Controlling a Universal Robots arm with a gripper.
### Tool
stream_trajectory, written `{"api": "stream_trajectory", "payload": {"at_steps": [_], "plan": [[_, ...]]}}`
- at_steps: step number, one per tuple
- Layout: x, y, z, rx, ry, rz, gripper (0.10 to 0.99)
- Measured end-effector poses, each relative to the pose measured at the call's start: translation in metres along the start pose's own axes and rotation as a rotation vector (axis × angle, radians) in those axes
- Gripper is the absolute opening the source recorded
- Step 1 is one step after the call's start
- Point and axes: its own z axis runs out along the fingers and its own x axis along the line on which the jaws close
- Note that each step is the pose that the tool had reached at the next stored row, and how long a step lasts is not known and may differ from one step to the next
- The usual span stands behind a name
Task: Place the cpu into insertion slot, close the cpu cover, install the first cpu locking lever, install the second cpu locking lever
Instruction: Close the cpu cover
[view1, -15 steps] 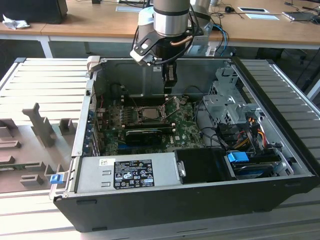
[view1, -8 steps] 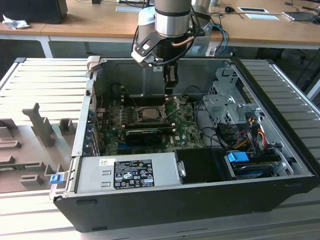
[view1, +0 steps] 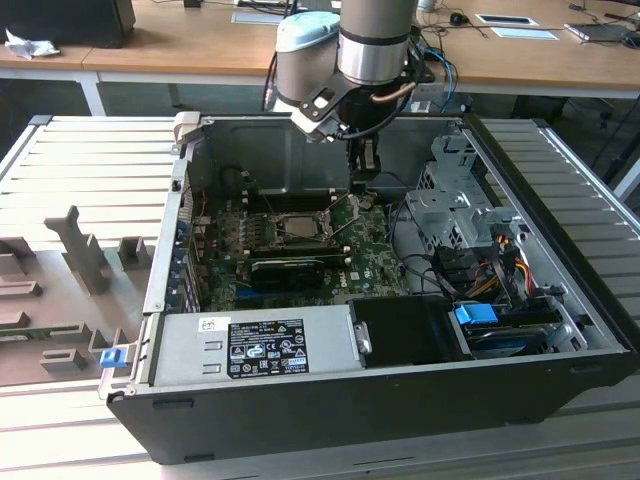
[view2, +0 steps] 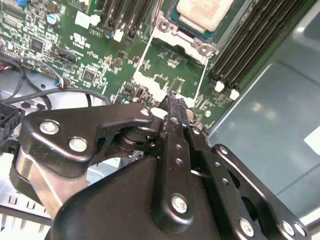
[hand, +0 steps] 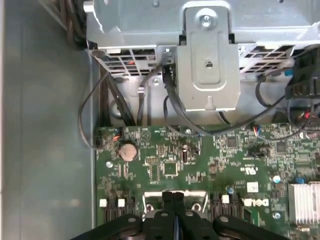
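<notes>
Right now my fingers (view2: 173, 107) are pressed together with no gap between them, close over the green motherboard (view2: 165, 65) inside the open computer case (view1: 350, 410). They pinch nothing. The cpu (view2: 204, 11) sits in the insertion slot (view1: 272, 230), pale face up, near my fingertips on the same board.
</notes>
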Motion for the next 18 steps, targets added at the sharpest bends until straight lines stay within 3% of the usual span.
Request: {"api": "stream_trajectory", "payload": {"at_steps": [6, 12, 18], "plan": [[-0.0002, 0.0023, 0.0024, 0.000, 0.0002, -0.004, 0.106], [0.0002, 0.0199, 0.0090, 0.002, 0.0000, -0.004, 0.106], [-0.0010, 0.0236, 0.0209, 0.005, 0.0002, -0.006, 0.106]]}}
